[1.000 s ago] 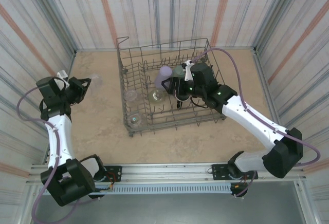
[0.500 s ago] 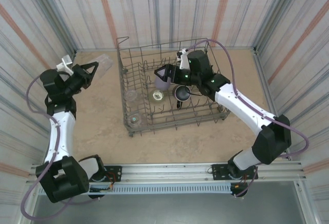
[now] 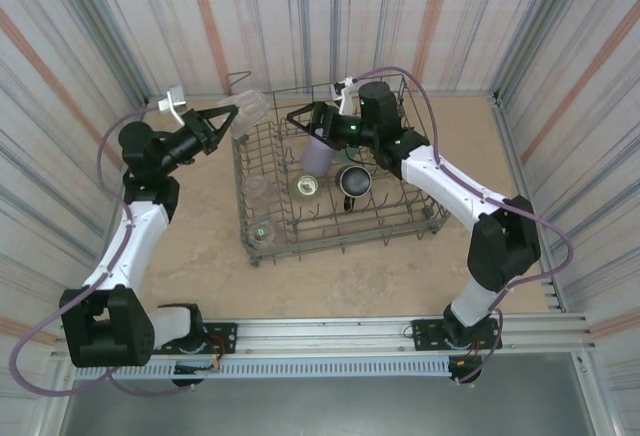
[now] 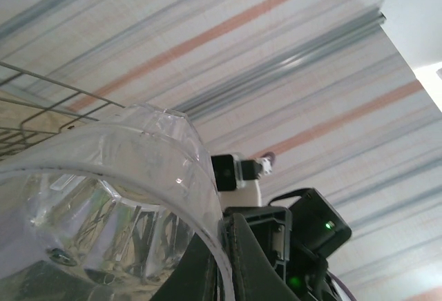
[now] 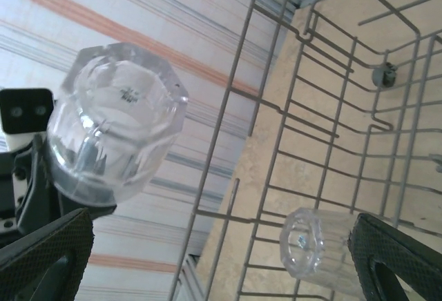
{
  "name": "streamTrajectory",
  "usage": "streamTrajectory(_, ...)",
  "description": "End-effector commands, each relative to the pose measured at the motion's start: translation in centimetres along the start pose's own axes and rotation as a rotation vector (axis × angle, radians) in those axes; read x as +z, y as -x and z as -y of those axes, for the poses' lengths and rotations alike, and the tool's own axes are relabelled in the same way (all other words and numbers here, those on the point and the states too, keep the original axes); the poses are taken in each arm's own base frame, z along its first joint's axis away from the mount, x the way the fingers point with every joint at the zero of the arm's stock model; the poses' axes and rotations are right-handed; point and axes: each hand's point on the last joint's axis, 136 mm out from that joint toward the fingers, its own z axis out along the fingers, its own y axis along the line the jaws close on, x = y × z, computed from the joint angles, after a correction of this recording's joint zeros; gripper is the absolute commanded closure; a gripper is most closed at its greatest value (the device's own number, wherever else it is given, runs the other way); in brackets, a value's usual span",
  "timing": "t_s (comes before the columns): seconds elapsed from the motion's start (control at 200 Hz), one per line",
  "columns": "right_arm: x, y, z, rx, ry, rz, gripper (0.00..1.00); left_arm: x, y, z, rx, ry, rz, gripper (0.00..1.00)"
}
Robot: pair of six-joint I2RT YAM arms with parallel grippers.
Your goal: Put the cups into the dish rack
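Observation:
My left gripper (image 3: 228, 119) is shut on the rim of a clear cup (image 3: 248, 107), held in the air at the back left corner of the dish rack (image 3: 420, 218). The left wrist view shows that clear cup (image 4: 97, 190) pinched at its wall by the fingers (image 4: 243, 259). My right gripper (image 3: 303, 120) is open and holds nothing, hovering over the rack's back left and facing the held cup (image 5: 114, 121). Inside the rack stand a lavender cup (image 3: 318, 153), a dark cup (image 3: 352, 182) and three pale cups (image 3: 305, 188). The teal cup is hidden.
Striped walls close in the table on three sides. The rack's raised corner loop (image 3: 237, 80) stands just behind the held cup. A clear cup (image 5: 314, 249) lies on the rack wires (image 5: 276, 149) below my right gripper (image 5: 221, 266). Bare tabletop (image 3: 190, 226) lies left of the rack.
My left arm has swung up and to the right, carrying the clear cup from the far left to the rack's back left corner. The right gripper has lifted off the lavender cup and moved back-left.

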Motion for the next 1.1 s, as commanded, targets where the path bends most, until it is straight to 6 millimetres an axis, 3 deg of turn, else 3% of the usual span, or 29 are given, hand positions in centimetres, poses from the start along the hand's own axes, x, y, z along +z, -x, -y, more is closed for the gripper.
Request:
streamTrajectory(0.0, 0.5, 1.2, -2.1, 0.026, 0.111, 0.014, 0.01, 1.0, 0.8, 2.5, 0.075, -0.090, 0.030, 1.00)
streamTrajectory(0.351, 1.1, 2.6, -3.5, 0.134, 0.213, 0.090, 0.01, 2.8, -0.6, 1.9, 0.102, -0.130, -0.013, 1.00)
streamTrajectory(0.596, 2.3, 2.8, -2.1, 0.197, 0.162, 0.125, 0.01, 3.7, -1.4, 1.6, 0.102, -0.148, -0.036, 1.00)
streamTrajectory(0.922, 3.7, 2.7, -2.2, 0.222, 0.172, 0.116, 0.00, 4.1, -2.9, 1.4, 0.103, -0.154, -0.083, 1.00)
streamTrajectory(1.097, 4.1, 3.0, -2.2, 0.249, 0.192, 0.128, 0.11, 4.2, -3.7, 1.0, 0.113, -0.150, -0.105, 1.00)
